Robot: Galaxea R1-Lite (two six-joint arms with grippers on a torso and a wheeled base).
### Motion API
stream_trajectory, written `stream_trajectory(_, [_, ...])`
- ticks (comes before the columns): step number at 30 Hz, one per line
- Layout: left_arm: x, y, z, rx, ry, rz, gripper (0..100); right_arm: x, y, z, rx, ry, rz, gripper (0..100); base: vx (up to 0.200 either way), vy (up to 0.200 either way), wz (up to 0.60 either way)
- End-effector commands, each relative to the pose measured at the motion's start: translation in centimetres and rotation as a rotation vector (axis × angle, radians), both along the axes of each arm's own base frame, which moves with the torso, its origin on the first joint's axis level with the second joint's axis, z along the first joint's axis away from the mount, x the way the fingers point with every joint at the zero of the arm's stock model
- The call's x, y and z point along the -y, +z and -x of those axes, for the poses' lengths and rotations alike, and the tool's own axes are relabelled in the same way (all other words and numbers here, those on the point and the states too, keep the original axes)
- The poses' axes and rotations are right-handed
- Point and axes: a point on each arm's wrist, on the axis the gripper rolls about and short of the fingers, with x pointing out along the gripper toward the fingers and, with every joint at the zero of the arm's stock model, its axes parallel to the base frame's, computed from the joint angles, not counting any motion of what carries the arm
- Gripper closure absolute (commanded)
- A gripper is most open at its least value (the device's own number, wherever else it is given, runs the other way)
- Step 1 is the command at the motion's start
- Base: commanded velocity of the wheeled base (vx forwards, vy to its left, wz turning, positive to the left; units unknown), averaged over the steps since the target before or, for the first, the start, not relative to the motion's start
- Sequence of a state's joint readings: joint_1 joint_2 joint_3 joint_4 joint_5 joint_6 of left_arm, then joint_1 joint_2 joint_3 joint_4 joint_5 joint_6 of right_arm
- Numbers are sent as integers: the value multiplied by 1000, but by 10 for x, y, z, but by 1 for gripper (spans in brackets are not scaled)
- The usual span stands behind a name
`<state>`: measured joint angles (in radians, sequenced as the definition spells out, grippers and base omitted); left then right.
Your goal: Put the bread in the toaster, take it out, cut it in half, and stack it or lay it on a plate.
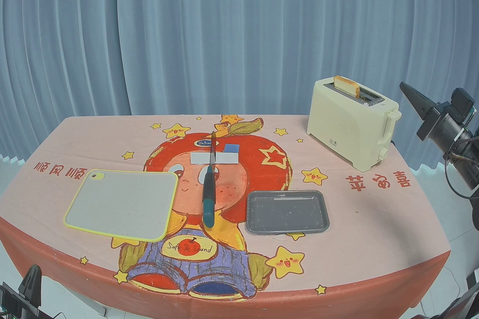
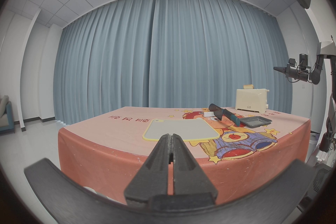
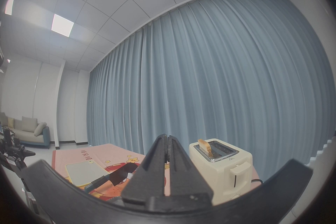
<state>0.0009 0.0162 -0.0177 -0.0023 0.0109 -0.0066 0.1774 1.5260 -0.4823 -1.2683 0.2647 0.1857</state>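
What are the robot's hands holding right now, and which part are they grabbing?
Nothing. The left gripper and the right gripper are both shut and empty. The bread sticks up from the toaster, untouched.

Your head camera looked down over the whole table [image 1: 379, 220]. Your left wrist camera sat low before its front edge, looking across; your right hung near the toaster [image 3: 220, 168]. All shared the toaster.
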Motion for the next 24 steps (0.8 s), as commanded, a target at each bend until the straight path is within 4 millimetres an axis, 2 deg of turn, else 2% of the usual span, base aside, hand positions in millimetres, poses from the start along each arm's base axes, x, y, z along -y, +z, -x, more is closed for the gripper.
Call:
stream_trajectory(1, [0,-5,0,-2,1,1,100,1,1,-1,3,-3,-2,100,0,0,0])
stream_trajectory(9, [0,-5,0,-1,1,0,100,2,5,0,12,-18,12,100,0,0,0])
stream_trajectory(24, [0,-5,0,-1,1,0,100,-6,-6,-1,-35,-57,46,100,0,0,0])
